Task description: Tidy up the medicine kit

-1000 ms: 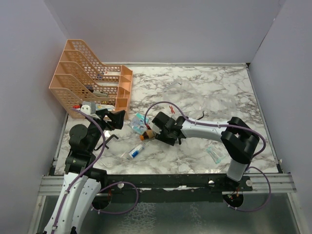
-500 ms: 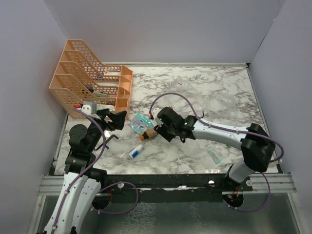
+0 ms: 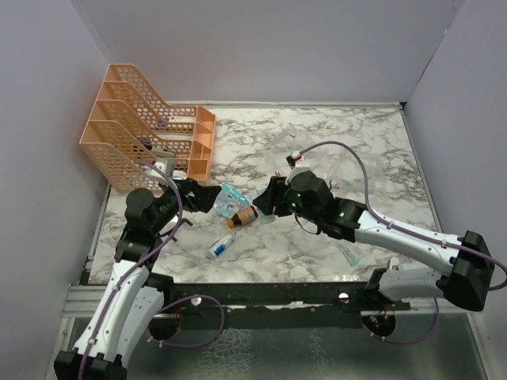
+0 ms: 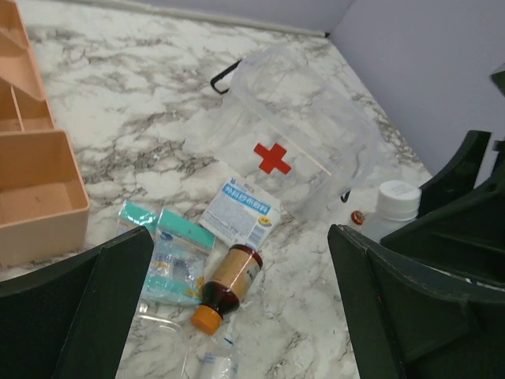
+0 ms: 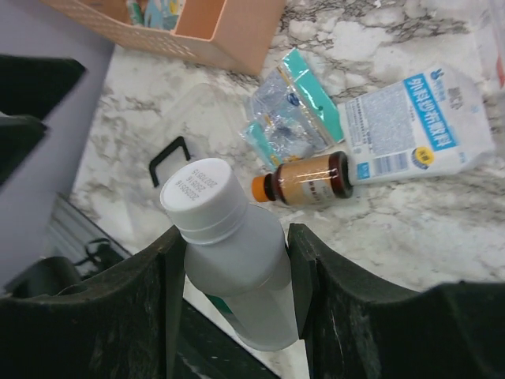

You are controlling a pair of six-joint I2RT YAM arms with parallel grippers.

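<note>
My right gripper (image 5: 234, 241) is shut on a white capped bottle (image 5: 225, 237) and holds it above the marble table; it shows in the top view (image 3: 269, 202). Below it lie a brown bottle with an orange cap (image 5: 308, 180), a white-and-blue sachet (image 5: 410, 118) and teal packets (image 5: 292, 114). My left gripper (image 4: 237, 316) is open and empty above the brown bottle (image 4: 229, 284). A clear kit bag with a red cross (image 4: 272, 158) lies beyond the sachet (image 4: 239, 213). The white bottle (image 4: 390, 205) shows at the right of the left wrist view.
An orange tiered organizer (image 3: 146, 131) stands at the back left, with its open front bins (image 4: 31, 181) near the left gripper. A small tube in wrap (image 3: 222, 245) lies near the front, and a clear packet (image 3: 348, 249) lies at the front right. Purple walls close in both sides.
My right gripper has risen from the pile and turned with the white bottle in it. My left gripper has moved right and forward toward the brown bottle.
</note>
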